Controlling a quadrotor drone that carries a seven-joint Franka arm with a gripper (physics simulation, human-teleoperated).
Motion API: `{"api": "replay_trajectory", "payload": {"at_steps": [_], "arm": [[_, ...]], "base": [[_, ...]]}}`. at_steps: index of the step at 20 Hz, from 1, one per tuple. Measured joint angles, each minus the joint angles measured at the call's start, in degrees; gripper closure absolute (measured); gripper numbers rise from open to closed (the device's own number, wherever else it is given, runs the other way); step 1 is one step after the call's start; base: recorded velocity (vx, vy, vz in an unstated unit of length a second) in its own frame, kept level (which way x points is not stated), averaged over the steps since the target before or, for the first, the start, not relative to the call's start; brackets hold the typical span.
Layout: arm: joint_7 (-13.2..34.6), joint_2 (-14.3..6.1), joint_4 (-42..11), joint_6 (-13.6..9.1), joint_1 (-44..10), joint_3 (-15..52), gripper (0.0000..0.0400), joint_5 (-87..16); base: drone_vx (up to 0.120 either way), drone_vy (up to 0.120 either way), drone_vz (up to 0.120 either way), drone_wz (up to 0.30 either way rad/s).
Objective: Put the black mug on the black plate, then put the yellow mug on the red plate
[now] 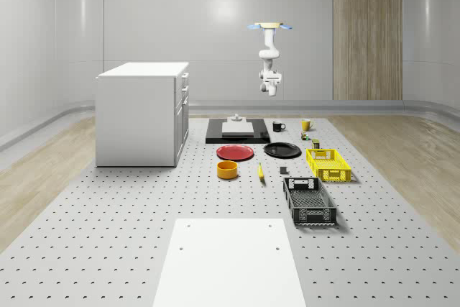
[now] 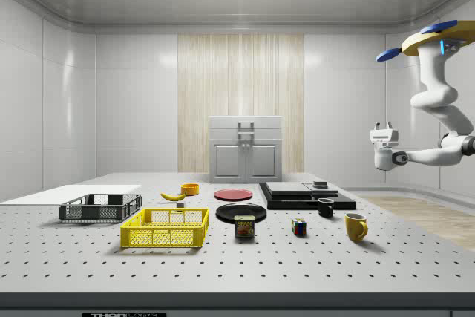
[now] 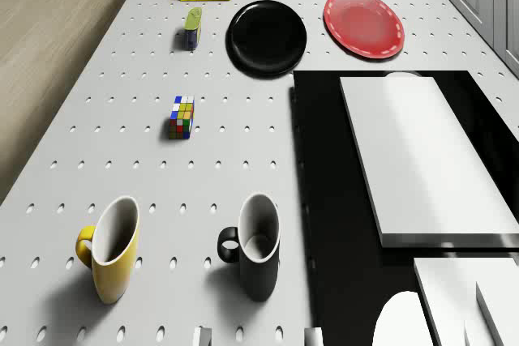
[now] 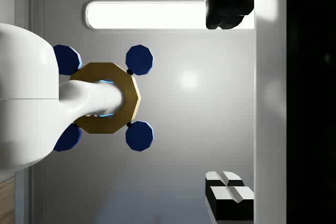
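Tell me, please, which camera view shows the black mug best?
The drone view: the black mug appears large, upright, handle toward the yellow mug. The whole-scene view shows it tiny beyond the black plate; the side view shows it small.

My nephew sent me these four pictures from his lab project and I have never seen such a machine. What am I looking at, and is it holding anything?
These are simulator renders. The machine is a flying drone with a white jointed arm hanging beneath it, ending in a two-finger gripper. It hovers high above the far end of a perforated table, and the gripper holds nothing.

One picture looks over the whole scene, one from the side, one from the drone downward, and one from the arm's wrist.

On the table lie a black mug, a yellow mug, a black plate, a red plate, a colour cube, a can, a banana, a yellow bowl, and yellow and black crates.
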Motion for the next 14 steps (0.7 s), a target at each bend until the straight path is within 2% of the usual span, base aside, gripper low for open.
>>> {"api": "replay_trajectory", "payload": {"at_steps": [3,8,13,14], "arm": [[-0.1,0.4,3.6,-3.1,-0.1,0.0,0.0,0.0],[-0.1,2.3,9.7,-7.1,-0.2,0.1,0.0,0.1],[-0.1,4.0,14.2,-9.6,-0.3,0.2,0.0,0.1],[-0.1,4.2,14.8,-10.0,-0.3,0.2,0.0,0.1]], "base": [[0.0,0.0,0.0,0.0],[0.0,0.0,0.0,0.0],[0.0,0.0,0.0,0.0],[0.12,0.0,0.0,0.0]]}}
